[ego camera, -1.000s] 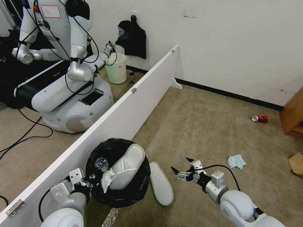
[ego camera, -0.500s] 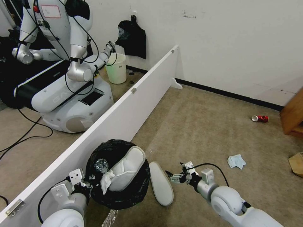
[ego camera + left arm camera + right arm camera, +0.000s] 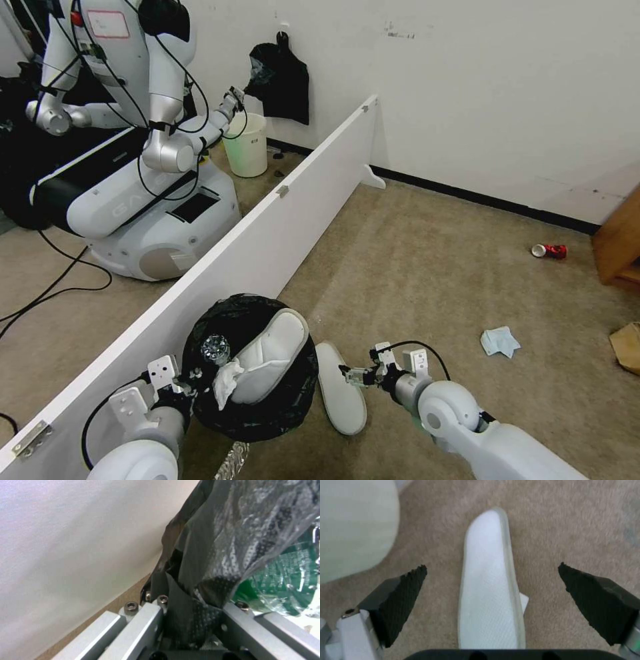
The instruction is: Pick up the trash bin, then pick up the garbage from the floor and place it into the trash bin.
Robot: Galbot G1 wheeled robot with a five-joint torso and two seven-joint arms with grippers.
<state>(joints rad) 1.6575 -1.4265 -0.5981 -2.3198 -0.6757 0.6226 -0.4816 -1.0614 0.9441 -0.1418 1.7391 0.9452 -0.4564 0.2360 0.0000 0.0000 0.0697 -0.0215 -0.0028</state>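
Note:
The trash bin [image 3: 267, 417], lined with a black bag, hangs at the lower left with my left gripper [image 3: 181, 390] shut on its rim. In the left wrist view the bag [image 3: 233, 530] is pinched between the fingers [image 3: 140, 627]. Inside the bin are a white slipper [image 3: 270, 357], a tissue [image 3: 227, 381] and a clear bottle [image 3: 215, 347]. A second white slipper [image 3: 341, 400] lies on the carpet just right of the bin. My right gripper [image 3: 354, 375] hovers open over it, and in the right wrist view the slipper [image 3: 490, 600] lies between the spread fingers [image 3: 400, 597].
A light-blue face mask [image 3: 500, 341], a red can [image 3: 549, 251] and a brown paper bag [image 3: 627, 347] lie on the carpet to the right. A long white partition board [image 3: 267, 233] runs along the left. Behind it stand another robot [image 3: 140, 133] and a pale bucket [image 3: 245, 145]. Wooden furniture [image 3: 617, 247] is at the right.
My right arm has swung left and lower, bringing its open gripper from the bare carpet to over the slipper. The left gripper and the bin have stayed put.

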